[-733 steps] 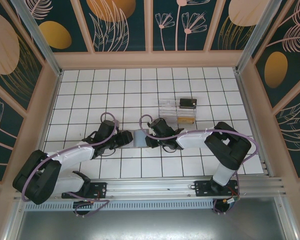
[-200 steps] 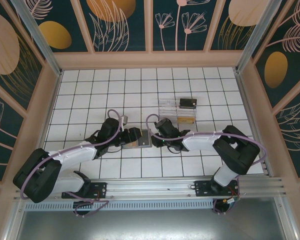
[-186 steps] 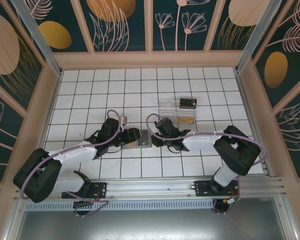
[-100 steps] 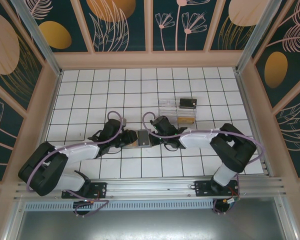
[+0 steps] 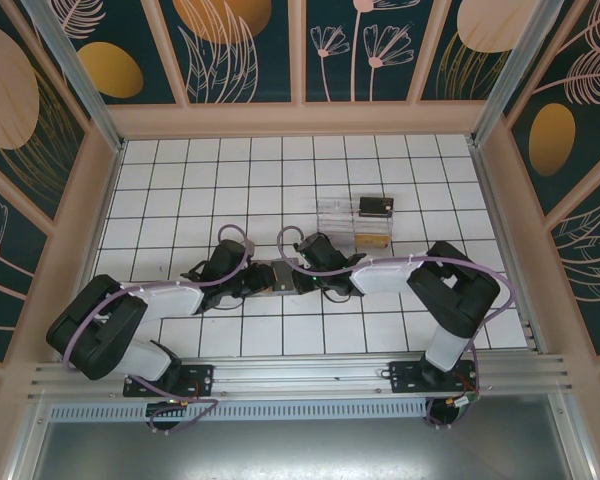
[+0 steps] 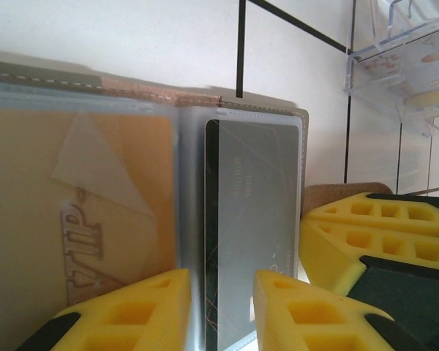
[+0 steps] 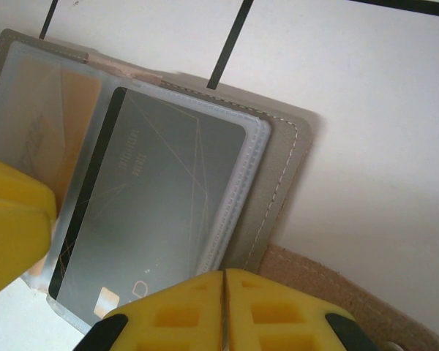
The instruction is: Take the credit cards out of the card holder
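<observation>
The left fingers (image 5: 262,281) stand slightly apart, gripping nothing, their tips over the open holder (image 7: 278,168). The right fingers (image 7: 224,301) are pressed together at its edge by the tan strap (image 7: 329,292). The holder lies on the table (image 5: 180,180) under both sets of fingers, and its clear sleeves hold two cards: one gold card (image 6: 80,219) on the left fingers' side and one dark grey card (image 7: 154,212) just ahead of the right fingers. Well beyond the right fingers, one clear tray (image 5: 332,212) holds one black card (image 5: 376,207) and one tan-gold piece (image 5: 372,240).

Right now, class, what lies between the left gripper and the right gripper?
The open card holder, lying flat; the top view shows it.
</observation>
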Robot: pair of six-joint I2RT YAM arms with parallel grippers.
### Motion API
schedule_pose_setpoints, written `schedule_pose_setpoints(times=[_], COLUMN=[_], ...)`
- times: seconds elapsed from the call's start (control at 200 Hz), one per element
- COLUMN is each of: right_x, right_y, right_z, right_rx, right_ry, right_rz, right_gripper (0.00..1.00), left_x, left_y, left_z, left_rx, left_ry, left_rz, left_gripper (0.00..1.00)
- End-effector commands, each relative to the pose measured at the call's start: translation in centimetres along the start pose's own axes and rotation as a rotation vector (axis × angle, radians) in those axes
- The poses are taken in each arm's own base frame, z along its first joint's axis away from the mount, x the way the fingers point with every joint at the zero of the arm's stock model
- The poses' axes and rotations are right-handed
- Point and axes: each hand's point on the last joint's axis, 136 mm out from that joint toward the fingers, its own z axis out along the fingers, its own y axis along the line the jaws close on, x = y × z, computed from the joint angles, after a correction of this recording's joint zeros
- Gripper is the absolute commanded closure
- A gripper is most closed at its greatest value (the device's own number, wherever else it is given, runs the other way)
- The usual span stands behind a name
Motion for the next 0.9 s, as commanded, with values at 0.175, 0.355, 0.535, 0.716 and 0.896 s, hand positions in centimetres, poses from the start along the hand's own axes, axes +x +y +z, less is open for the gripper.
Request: schedule_pose_setpoints(times=[0.175, 0.355, 0.535, 0.716, 0.896], right_x=[0.25, 0.43, 0.46, 0.49, 0.83], right_y=[1.01, 0.85, 0.9, 0.96, 0.66], right_z=[0.72, 0.71, 0.67, 0.63, 0.64], right_rx=[-0.016, -0.011, -0.013, -0.014, -0.005], right_ry=[0.022, 0.025, 0.024, 0.024, 0.029], right_rz=[-0.028, -0.025, -0.024, -0.023, -0.019], right_gripper=[0.87, 0.86, 0.86, 0.86, 0.86], left_x=[0.15, 0.24, 0.34, 0.42, 0.33], left_y=[-0.17, 0.01, 0.21, 0.29, 0.75], left_z=[0.31, 0.25, 0.38, 0.64, 0.28], left_rx=[0.025, 0.021, 0.014, 0.015, -0.016], left_ry=[0.012, 0.012, 0.016, 0.024, 0.012], left_rz=[-0.006, -0.007, -0.009, -0.012, -0.008], left_gripper=[0.77, 0.84, 0.82, 0.91, 1.0])
